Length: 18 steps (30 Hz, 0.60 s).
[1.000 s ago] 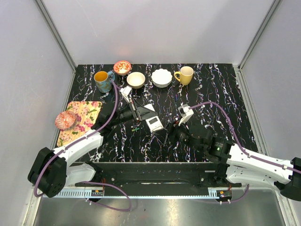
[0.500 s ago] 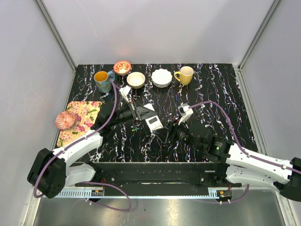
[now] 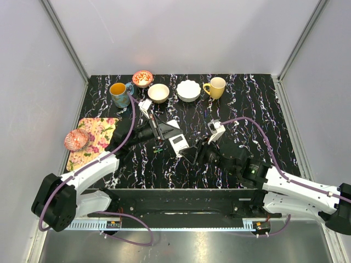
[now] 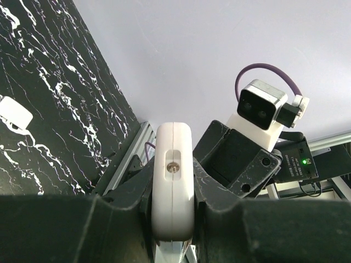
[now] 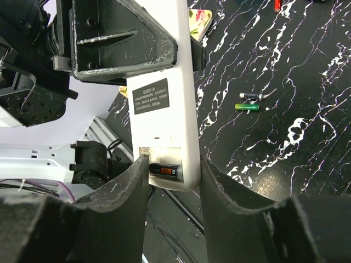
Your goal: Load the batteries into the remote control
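Since a second ago my right arm has crept left, bringing the right claw (image 3: 193,152) up to the free end of the small flat white-backed remote control (image 3: 178,143); the remote itself has hardly shifted.

Everything sits on a black marble-look table (image 3: 263,104) veined in white, boxed in by pale grey walls (image 3: 181,33). Along the far edge stand a blue mug with an orange inside (image 3: 119,93), a small red patterned bowl (image 3: 142,78), a cream bowl (image 3: 158,92), a white scalloped bowl (image 3: 188,90) and a yellow mug (image 3: 216,86). A floral mat (image 3: 97,137) lies at the left.

The left claw (image 4: 173,192) is clamped tight on the remote's sides, holding it off the table near the middle. The remote's long axis runs from far left to near right, with the white back and its black label (image 5: 150,96) facing up. The open battery bay is at the near-right end, pointing at my right arm, and one battery (image 5: 166,170) lies in it.

The right claw is partway open, with a finger on each side of that end; I cannot tell whether they press on it. Two loose batteries (image 5: 248,107) lie side by side on the table just left of the remote.
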### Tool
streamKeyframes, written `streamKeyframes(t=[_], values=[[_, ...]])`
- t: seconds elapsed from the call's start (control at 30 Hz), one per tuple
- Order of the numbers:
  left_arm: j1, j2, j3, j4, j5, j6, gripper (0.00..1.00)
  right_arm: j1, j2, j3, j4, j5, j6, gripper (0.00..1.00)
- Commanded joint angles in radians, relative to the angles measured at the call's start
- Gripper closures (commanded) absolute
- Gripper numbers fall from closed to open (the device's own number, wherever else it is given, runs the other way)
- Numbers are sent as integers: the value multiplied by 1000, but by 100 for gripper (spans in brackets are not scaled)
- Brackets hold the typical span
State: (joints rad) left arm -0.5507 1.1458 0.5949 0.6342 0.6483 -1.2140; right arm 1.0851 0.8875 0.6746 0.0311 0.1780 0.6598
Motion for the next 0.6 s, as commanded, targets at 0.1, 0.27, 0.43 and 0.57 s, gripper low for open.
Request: streamKeyframes(t=[0.1, 0.27, 0.43, 0.57], values=[[0, -28, 11, 87, 14, -22, 100, -5, -5, -1, 16, -20, 9, 44], [-2, -21, -3, 75, 5, -7, 100, -10, -27, 25, 18, -9, 44, 18], [0, -24, -17, 44, -13, 25, 100, -11, -74, 82, -5, 24, 28, 9], [0, -32, -23, 39, -19, 33, 100, -11, -110, 123, -82, 81, -8, 8]])
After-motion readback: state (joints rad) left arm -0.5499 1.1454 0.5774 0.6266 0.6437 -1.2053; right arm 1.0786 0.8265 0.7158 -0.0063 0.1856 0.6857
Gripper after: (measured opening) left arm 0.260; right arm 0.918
